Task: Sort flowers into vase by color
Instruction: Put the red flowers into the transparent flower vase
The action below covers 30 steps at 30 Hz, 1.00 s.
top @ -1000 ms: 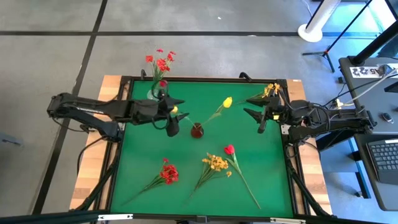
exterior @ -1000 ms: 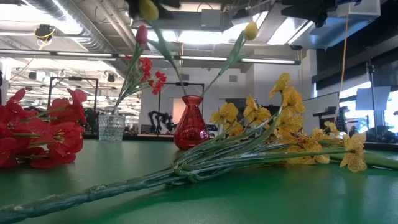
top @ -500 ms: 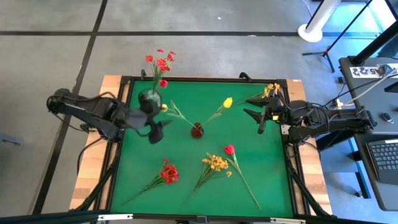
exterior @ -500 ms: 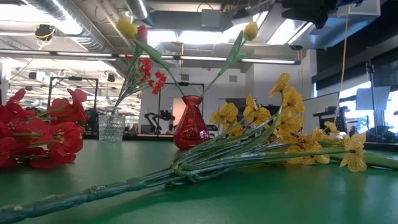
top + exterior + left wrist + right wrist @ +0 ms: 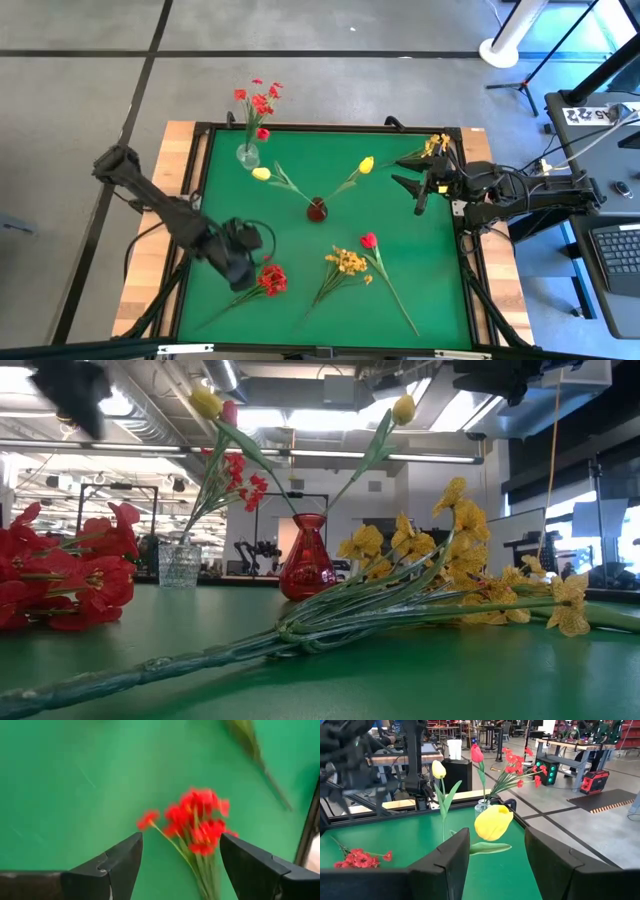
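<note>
A grey concrete floor [image 5: 90, 90] is seen around the green counter [image 5: 420, 290], crossed by dark tape lines [image 5: 300, 53]. A white round stand base [image 5: 497, 52] and a black tripod [image 5: 530, 80] are placed at the upper right. A laptop [image 5: 622, 250] is set on a dark side table [image 5: 600, 180] at the right edge. An open workshop is shown across the counter: ceiling ducts [image 5: 150, 405], long strip lights [image 5: 100, 448], a dark panel [image 5: 570, 470] on the right. Wooden workbenches [image 5: 570, 745], a red box [image 5: 594, 782] and a black floor mat [image 5: 605, 800] are seen farther back.
</note>
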Available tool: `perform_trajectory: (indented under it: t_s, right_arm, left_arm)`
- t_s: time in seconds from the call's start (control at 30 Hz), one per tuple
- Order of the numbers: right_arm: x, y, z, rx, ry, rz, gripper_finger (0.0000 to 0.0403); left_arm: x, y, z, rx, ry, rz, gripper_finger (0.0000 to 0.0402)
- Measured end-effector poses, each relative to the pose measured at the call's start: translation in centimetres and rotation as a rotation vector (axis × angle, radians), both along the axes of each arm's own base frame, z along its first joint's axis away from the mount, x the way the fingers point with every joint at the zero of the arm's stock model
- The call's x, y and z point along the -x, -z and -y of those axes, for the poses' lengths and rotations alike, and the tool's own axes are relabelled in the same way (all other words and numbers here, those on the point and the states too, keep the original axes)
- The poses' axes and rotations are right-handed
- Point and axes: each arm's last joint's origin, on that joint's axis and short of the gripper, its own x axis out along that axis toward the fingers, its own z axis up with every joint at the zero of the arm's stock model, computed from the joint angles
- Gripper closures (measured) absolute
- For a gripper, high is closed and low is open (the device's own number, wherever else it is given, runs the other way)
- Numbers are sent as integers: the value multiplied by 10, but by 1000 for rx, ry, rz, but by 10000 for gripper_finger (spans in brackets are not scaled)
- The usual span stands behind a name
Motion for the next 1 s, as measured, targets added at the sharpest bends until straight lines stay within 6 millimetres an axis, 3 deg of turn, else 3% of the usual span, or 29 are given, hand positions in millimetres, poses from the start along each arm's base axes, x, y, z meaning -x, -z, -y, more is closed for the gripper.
perform_trajectory:
  t_s: [0.2, 0.43, 0.7, 0.87, 1.0]
  right_arm:
    - [0, 0, 0, -7, -2, 3, 214]
    - [-3, 1, 0, -8, -2, -3, 214]
    - [-3, 1, 0, -10, -7, -4, 214]
    - [-3, 2, -1, -16, -21, -5, 214]
    - [-3, 2, -1, -16, -21, -8, 214]
  left_arm:
    - [-7, 45, 33, 173, -82, -259, 143]
    - [-15, 81, 69, 240, -67, -301, 143]
    - [-17, 117, 69, 119, -137, -429, 143]
    - [-21, 126, 64, 89, -139, -478, 149]
    - [-22, 126, 60, 77, -116, -485, 183]
